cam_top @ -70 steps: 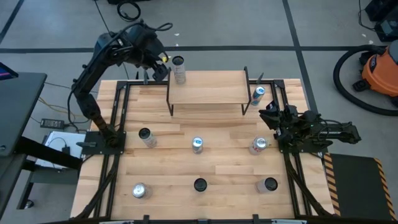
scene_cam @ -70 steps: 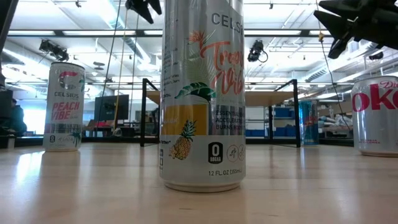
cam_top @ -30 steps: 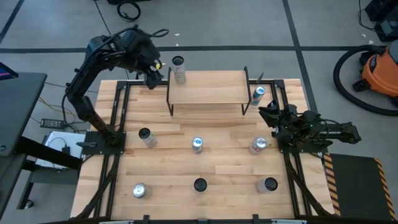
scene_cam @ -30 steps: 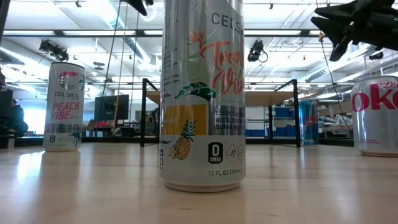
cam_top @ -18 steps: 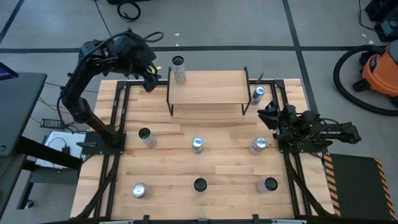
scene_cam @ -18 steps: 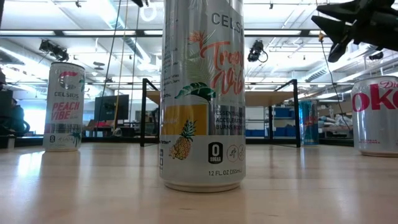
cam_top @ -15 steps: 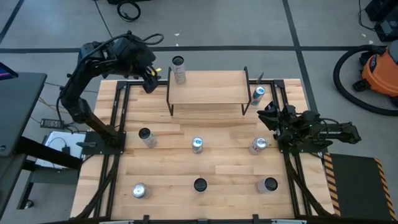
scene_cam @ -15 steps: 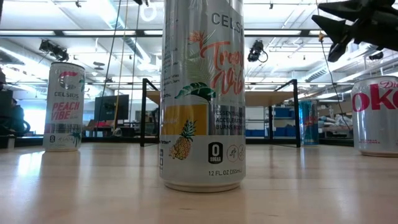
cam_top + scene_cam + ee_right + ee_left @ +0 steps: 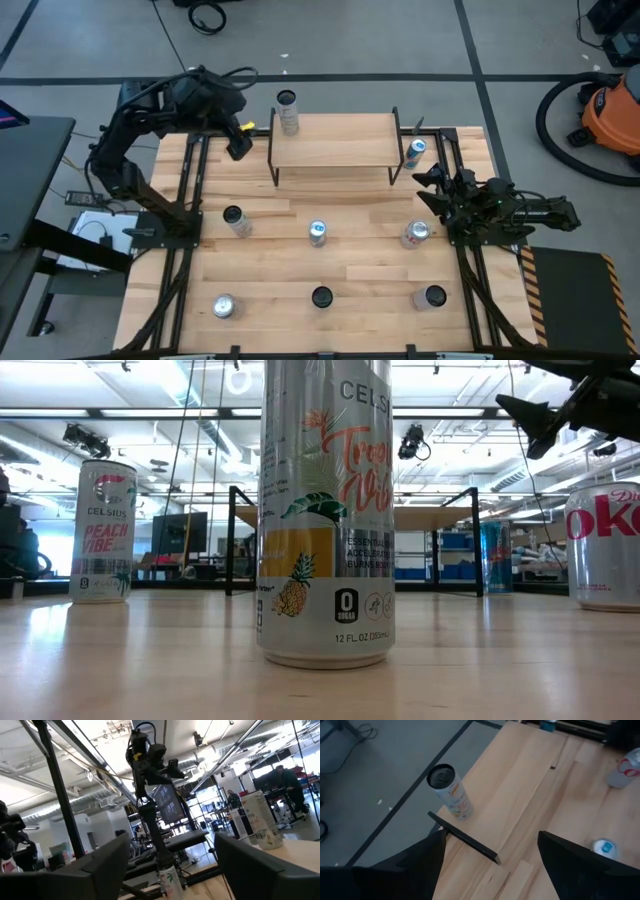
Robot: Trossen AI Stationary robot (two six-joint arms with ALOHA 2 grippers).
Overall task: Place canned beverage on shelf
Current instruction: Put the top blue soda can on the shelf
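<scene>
On the bench's far edge sits the shelf (image 9: 335, 140), a pale wooden plank on thin black metal legs, with one slim printed can (image 9: 288, 110) upright at its far left corner. Just off that corner hangs the left gripper (image 9: 237, 140), fingers spread wide, empty. Near the right edge, the right gripper (image 9: 432, 188) hovers with fingers parted, holding nothing, between a blue-topped can (image 9: 415, 151) beside the shelf and a silver cylindrical can (image 9: 416, 233) nearer the front.
</scene>
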